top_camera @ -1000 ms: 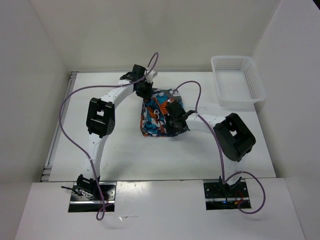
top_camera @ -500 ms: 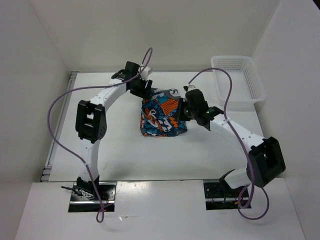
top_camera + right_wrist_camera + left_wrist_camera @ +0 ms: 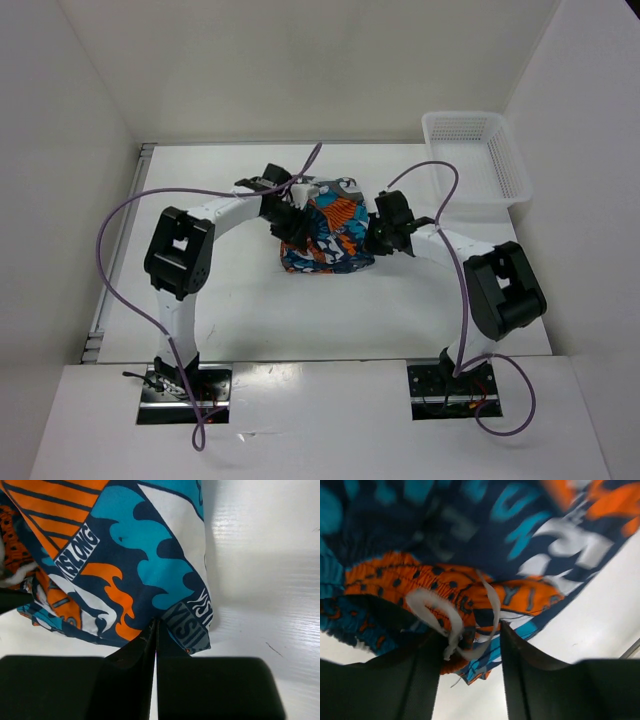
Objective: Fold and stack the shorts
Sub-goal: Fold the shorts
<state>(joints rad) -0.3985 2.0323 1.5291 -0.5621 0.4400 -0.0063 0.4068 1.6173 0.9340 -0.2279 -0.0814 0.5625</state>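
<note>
Your overhead view is bright and even, lit softly from above. The white table (image 3: 250, 300) is close to washed out, and shadows beneath the arms (image 3: 225, 210) are faint and diffuse. In your left wrist view the shorts (image 3: 470, 540) are out of focus, lettering smeared towards 12 and 2 o'clock. The drawstring (image 3: 435, 610) is a little crisper, and the left gripper's fingers (image 3: 385, 680) at 6 o'clock are blurred dark shapes. Your right wrist view is sharp, with readable print. The table glares near-white at 1 o'clock, with a soft grey shadow at 3, and the right gripper's fingers (image 3: 210, 690) are featureless black.
</note>
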